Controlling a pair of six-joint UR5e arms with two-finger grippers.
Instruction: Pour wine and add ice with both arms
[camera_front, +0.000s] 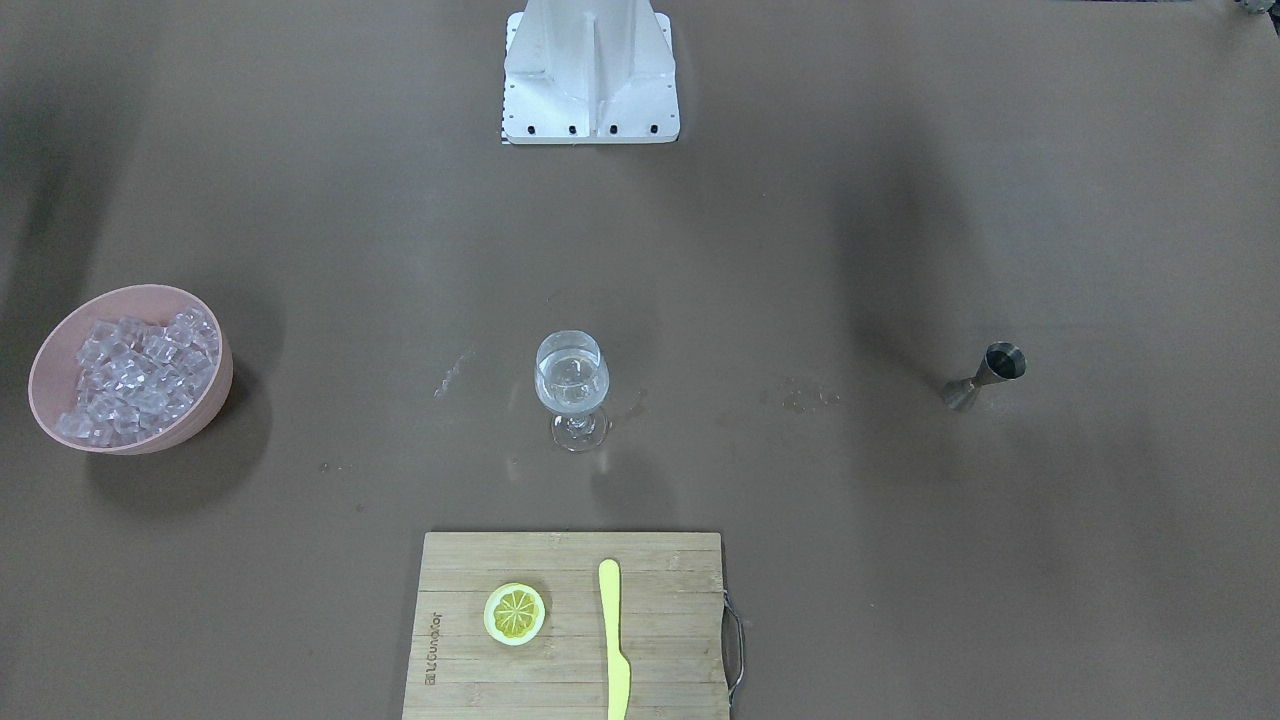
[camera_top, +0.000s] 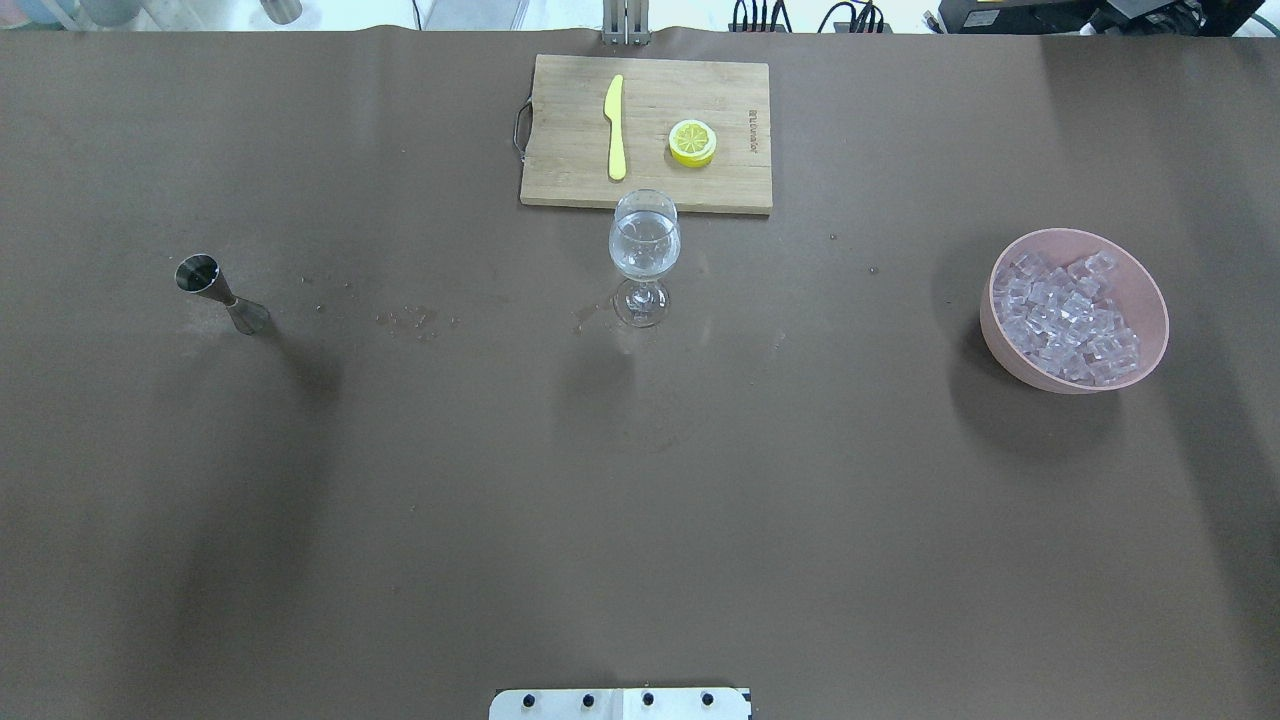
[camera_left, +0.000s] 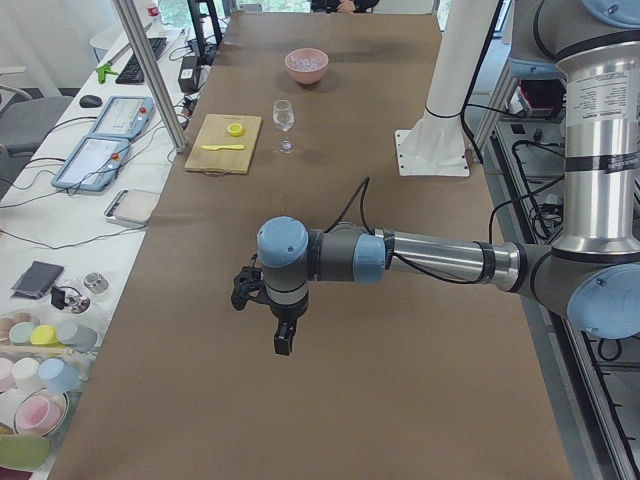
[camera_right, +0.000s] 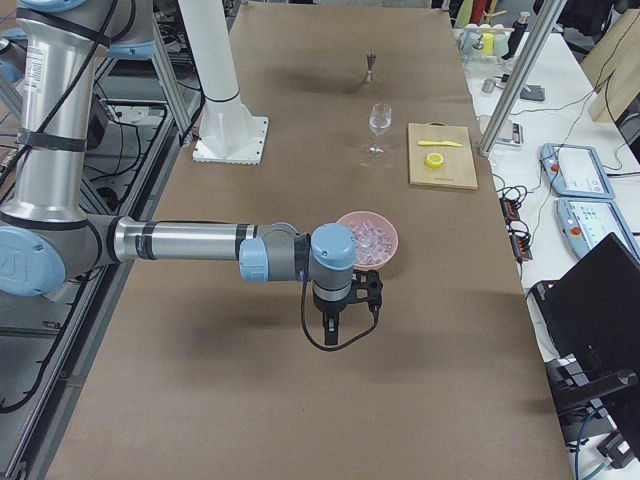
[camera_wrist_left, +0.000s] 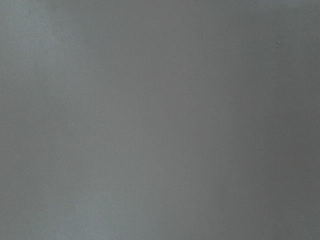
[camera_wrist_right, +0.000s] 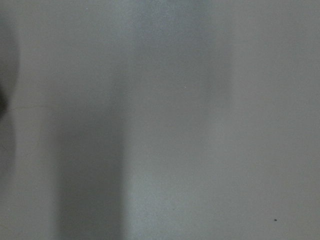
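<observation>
Bench: long brown-covered bench (camera_top: 640, 520), with a white mounting base (camera_front: 590, 75) at the middle of its robot-side edge.
Left arm: grey tubular left arm (camera_left: 430, 258) with light-blue joint caps reaches out level over the bench's left end. Its black two-finger left gripper (camera_left: 284, 342) points down, clear of the surface. It shows in a side view only, so I cannot tell whether the claw is released or clenched.
Jigger: small dark metal hourglass jigger (camera_top: 220, 292) stands upright near the left end, well apart from everything else.
Wet marks: small scattered wet marks (camera_top: 410, 318) lie between the jigger and the glass.
Glass: clear stemmed wine glass (camera_top: 644, 258) stands upright at mid-bench, just robot-side of the board.
Wine: clear colourless wine (camera_top: 643, 262) sits in the glass's bowl; whether a cube lies in it I cannot tell.
Board: rectangular bamboo cutting board (camera_top: 570, 175) lies at the middle of the far edge. A yellow plastic knife (camera_top: 615, 127) lies on its left half and a round yellow lemon slice (camera_top: 692, 142) on its right half, the two apart.
Bowl: round pink bowl (camera_top: 1140, 283) stands near the right end.
Ice: heap of small clear frosty cubes of ice (camera_top: 1065, 315) fills the pink bowl.
Right arm: matching grey right arm (camera_right: 180, 242) stretches level over the right end. Its black right gripper (camera_right: 330, 330) hangs fingers-down above the surface, beyond the bowl. I cannot tell the claw's state here either.
Wrist cameras: both show only blurred grey surface.
</observation>
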